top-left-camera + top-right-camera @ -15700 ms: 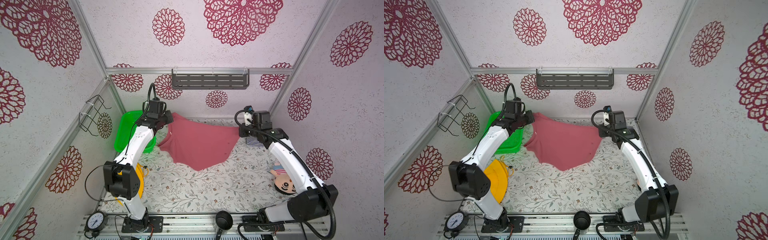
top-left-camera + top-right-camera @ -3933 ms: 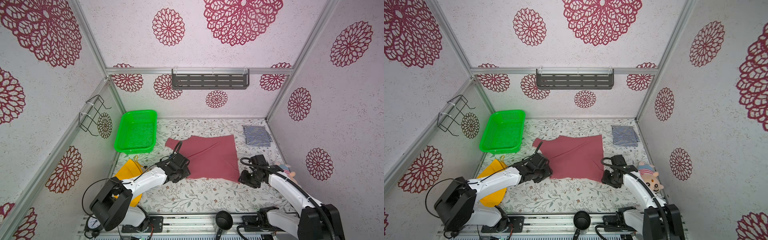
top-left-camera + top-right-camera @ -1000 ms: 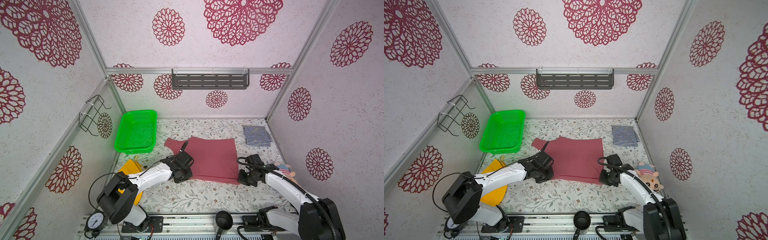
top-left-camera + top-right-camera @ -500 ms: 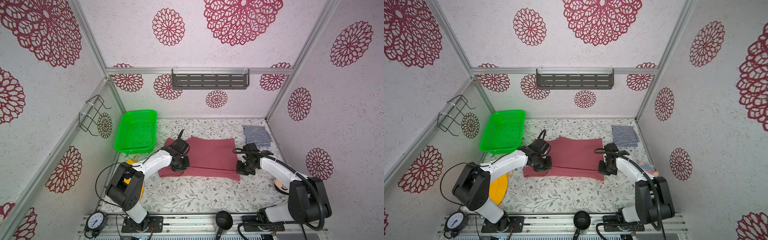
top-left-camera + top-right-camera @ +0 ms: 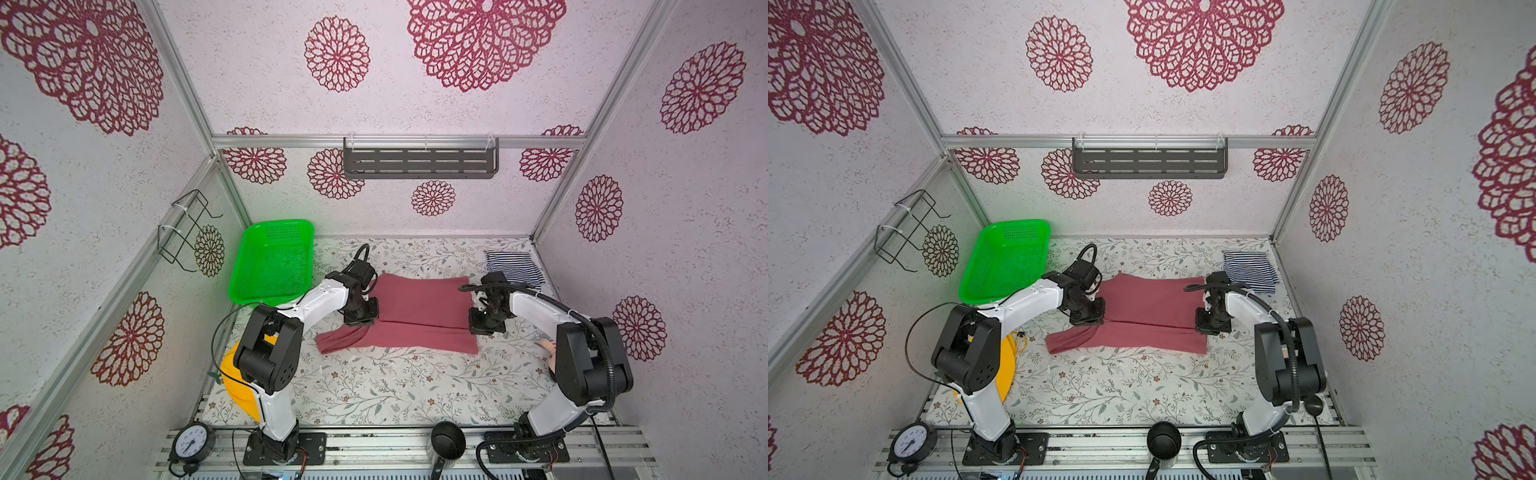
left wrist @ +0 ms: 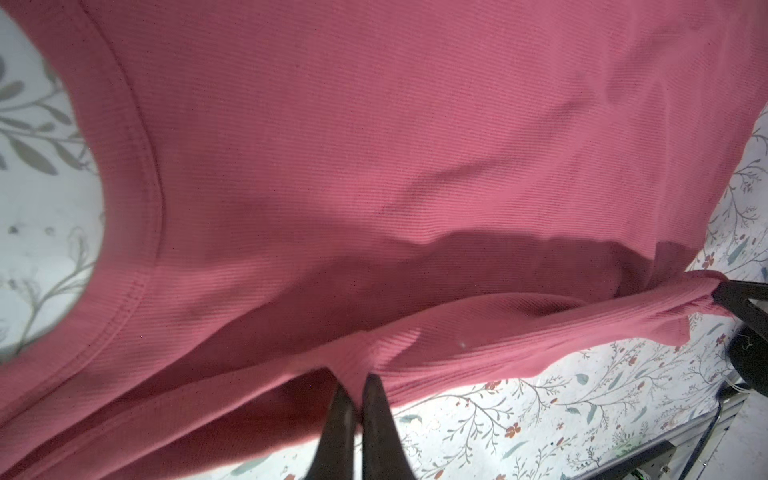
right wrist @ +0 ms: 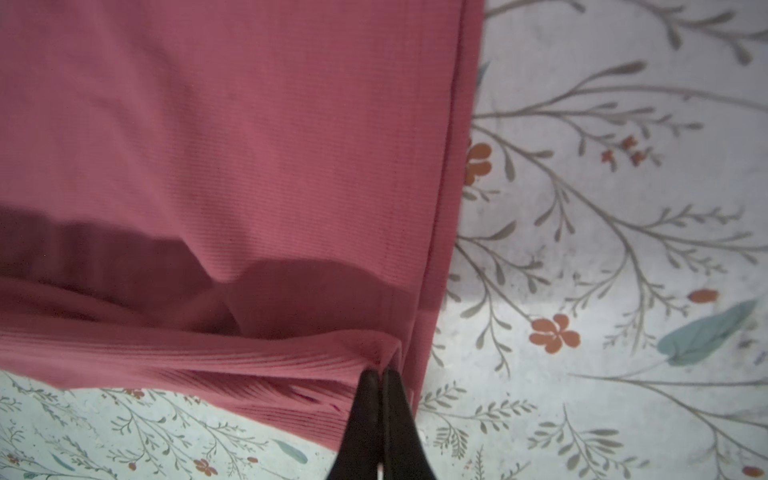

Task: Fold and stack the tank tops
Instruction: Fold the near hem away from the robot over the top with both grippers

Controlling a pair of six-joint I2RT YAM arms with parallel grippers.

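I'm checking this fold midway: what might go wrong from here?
Left gripper and right gripper each pinch only a thin edge of the red top; it may slip free. The strap end sags outside the left grip, so the fold may end crooked. The striped top lies close behind the right arm and might get dragged.

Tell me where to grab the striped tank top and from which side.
Pinch the striped tank top at its near edge, coming from above on the table-centre side: it lies flat and folded in the far right corner, the right wall close beside it. The right tool is shut on the red tank top.
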